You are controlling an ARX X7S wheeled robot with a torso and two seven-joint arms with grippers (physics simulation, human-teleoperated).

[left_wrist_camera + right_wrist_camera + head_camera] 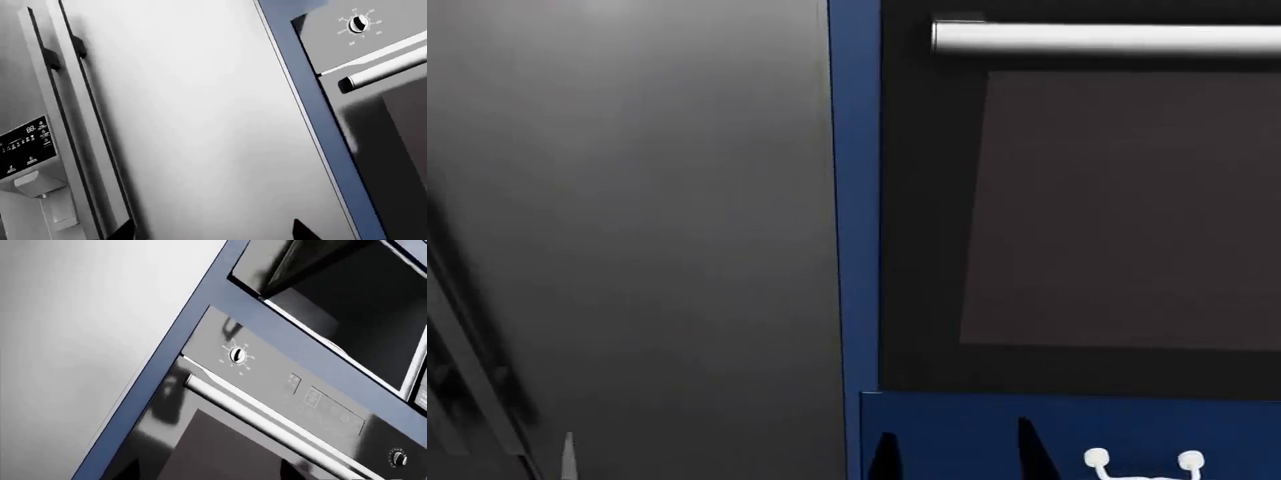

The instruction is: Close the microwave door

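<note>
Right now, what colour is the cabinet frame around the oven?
Dark blue. The frame around the oven shows best in the head view.

Blue cabinet frame point(220, 300) carries the open microwave point(347, 315) above the oven point(267, 430).

microwave door point(287, 262) cropped, tools barely visible

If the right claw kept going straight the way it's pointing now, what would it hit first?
Most likely the wall oven's front, around its bar handle and dark glass door, not the open microwave beyond it. Depth is unclear, so this is a guess.
</note>
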